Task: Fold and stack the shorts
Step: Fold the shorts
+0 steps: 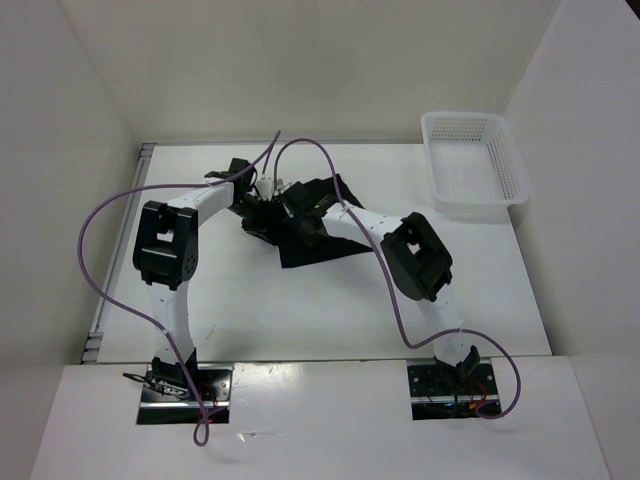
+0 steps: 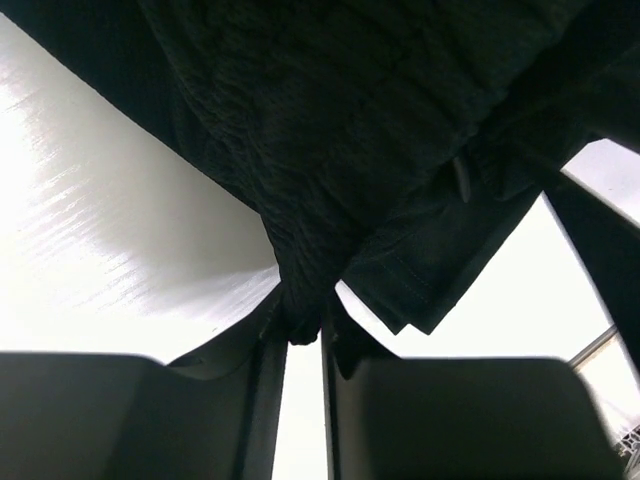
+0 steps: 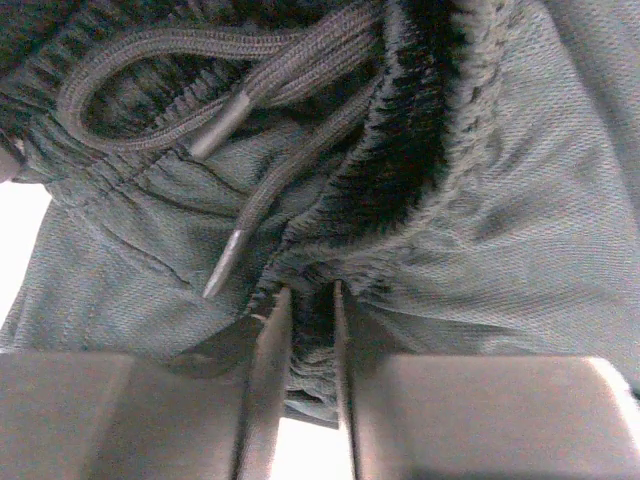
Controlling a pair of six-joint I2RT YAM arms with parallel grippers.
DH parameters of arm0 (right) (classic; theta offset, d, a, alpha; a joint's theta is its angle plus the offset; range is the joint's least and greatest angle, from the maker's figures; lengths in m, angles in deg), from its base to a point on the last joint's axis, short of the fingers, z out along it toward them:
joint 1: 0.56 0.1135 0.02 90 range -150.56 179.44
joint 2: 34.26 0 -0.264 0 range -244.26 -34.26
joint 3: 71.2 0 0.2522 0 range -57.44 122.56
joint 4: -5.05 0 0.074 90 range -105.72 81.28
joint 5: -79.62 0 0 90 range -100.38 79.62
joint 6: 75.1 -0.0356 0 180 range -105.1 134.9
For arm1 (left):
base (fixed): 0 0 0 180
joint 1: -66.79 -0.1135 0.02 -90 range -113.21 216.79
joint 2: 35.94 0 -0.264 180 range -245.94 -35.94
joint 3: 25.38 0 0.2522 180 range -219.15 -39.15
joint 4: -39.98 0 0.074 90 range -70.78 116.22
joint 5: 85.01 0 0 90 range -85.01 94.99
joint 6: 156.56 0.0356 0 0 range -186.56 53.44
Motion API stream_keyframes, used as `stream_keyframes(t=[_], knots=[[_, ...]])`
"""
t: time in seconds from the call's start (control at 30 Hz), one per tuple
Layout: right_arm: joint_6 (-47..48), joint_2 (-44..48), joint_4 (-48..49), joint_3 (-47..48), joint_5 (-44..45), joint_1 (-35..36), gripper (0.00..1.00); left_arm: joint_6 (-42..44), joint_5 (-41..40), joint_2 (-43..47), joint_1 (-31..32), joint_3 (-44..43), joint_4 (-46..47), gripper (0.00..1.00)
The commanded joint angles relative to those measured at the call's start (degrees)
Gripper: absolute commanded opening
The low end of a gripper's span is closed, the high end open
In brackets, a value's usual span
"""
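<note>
The black shorts lie crumpled in the middle of the white table, partly hidden under both wrists. At their left side is my left gripper. In the left wrist view, that left gripper is shut on a bunched fold of the shorts, which hang lifted off the table. From the right, my right gripper meets the cloth. Its wrist view shows the right gripper shut on the gathered waistband of the shorts, beside the drawstring with its two tipped ends.
A white mesh basket stands at the back right of the table. White walls enclose the table on the left, back and right. Purple cables loop over both arms.
</note>
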Motion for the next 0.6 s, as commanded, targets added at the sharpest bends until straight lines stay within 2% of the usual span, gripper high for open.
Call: stream_keyframes(t=[0.0,0.27,0.57], knots=[[-0.07,0.07,1.24,1.53,2.89,0.37,0.24,1.30,2.11,-0.67,0.29,-0.32,0.40,0.22],[3.80,3.33,0.71,5.48,-0.62,0.37,0.00,1.30,3.16,-1.72,0.29,-1.46,0.40,0.08],[2.31,5.88,-1.66,12.51,-13.27,0.37,0.00,1.30,3.69,-1.72,0.29,-1.99,0.40,0.03]])
